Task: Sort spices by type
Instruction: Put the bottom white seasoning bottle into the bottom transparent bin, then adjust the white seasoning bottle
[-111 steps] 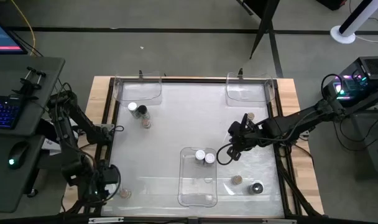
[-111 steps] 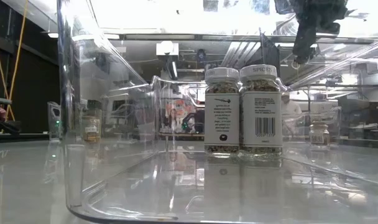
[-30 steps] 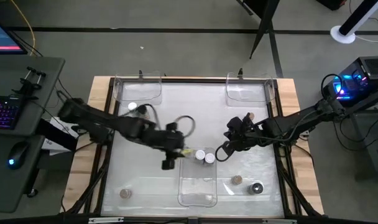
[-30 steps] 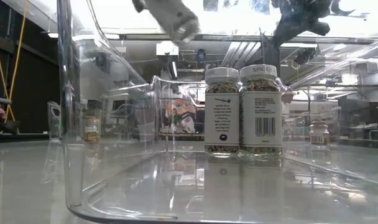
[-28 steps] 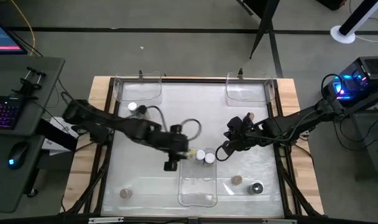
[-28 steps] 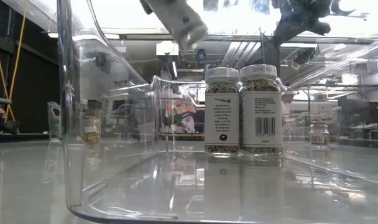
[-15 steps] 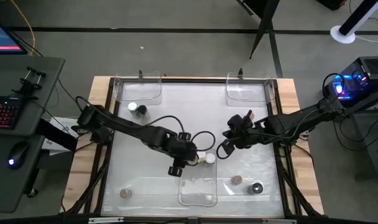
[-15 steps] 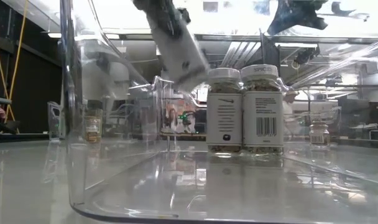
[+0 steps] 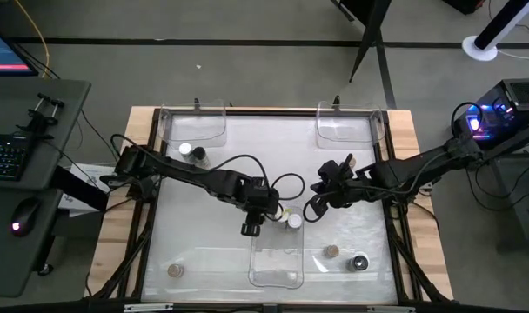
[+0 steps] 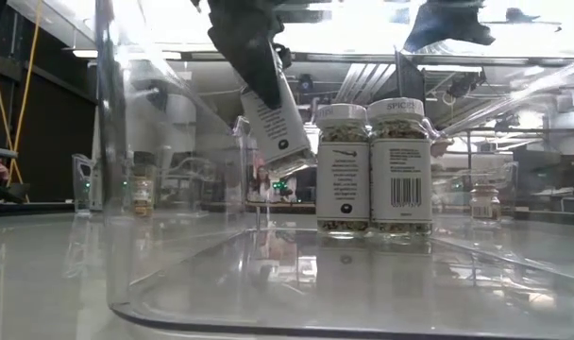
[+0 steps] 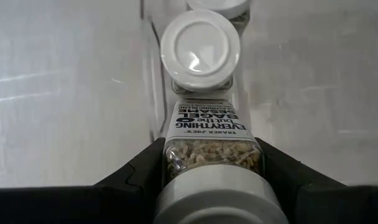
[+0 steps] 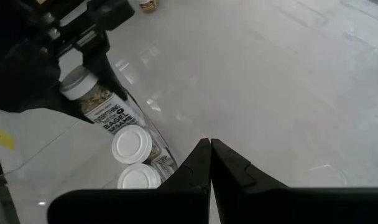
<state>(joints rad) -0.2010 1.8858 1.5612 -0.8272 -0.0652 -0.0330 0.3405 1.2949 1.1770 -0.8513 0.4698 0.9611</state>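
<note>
My left gripper (image 9: 266,211) is shut on a white-capped spice jar (image 10: 276,123) with a seasoning label, over the far end of the clear middle tray (image 9: 276,261). Two white-capped jars (image 10: 342,170) (image 10: 398,165) stand on their bases in that tray, close to the held jar's lower end. My right gripper (image 9: 314,207) hovers shut and holding nothing, over the table to the right of those jars. Other spice jars stand on the table: a white-capped and a dark-capped one (image 9: 191,155) at far left, a tan-capped one (image 9: 174,270) at near left, and two (image 9: 332,251) (image 9: 359,263) at near right. My left gripper pinches the jar's glass body just below its white cap (image 11: 211,152) between its two fingers (image 11: 139,174). The fingers slant steeply down from the table's left and lie across the jar. The jar hangs tilted, cap up and base (image 10: 292,165) down, clear of the tray floor.
Two more clear trays (image 9: 195,126) (image 9: 347,126) stand at the far left and far right corners. A tan-capped jar (image 9: 351,162) shows beside the right arm. The middle tray's near half holds nothing. Wooden edges (image 9: 147,261) frame the white table top.
My left gripper has carried the jar toward the table's right edge, to beside the two jars standing in the middle tray. The jar was not in the hold before and now hangs tilted.
</note>
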